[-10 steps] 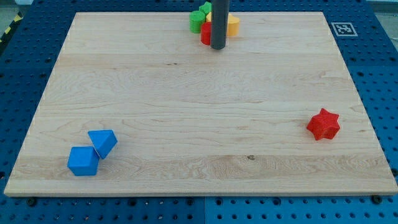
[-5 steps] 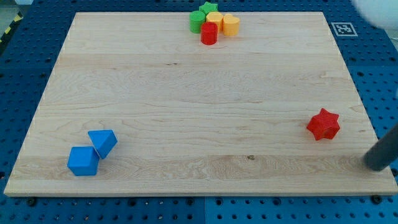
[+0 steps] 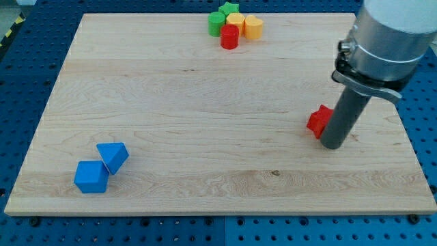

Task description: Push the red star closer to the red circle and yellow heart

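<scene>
The red star [image 3: 317, 121] lies on the wooden board [image 3: 205, 102] at the view's right, partly hidden by my rod. My tip [image 3: 332, 144] touches the star's lower right side. The red circle [image 3: 229, 37] and the yellow heart [image 3: 253, 27] sit at the view's top centre in a tight cluster, far up and to the left of the star.
A green circle [image 3: 217, 23], a green star [image 3: 229, 9] and another yellow block [image 3: 235, 19] belong to the same top cluster. A blue triangle [image 3: 113, 156] and a blue cube [image 3: 91, 177] lie at the view's bottom left. The arm's grey body [image 3: 389, 34] looms at the top right.
My tip came from the board's bottom right edge up to the red star. The star has slid up and to the left, by about a star's width.
</scene>
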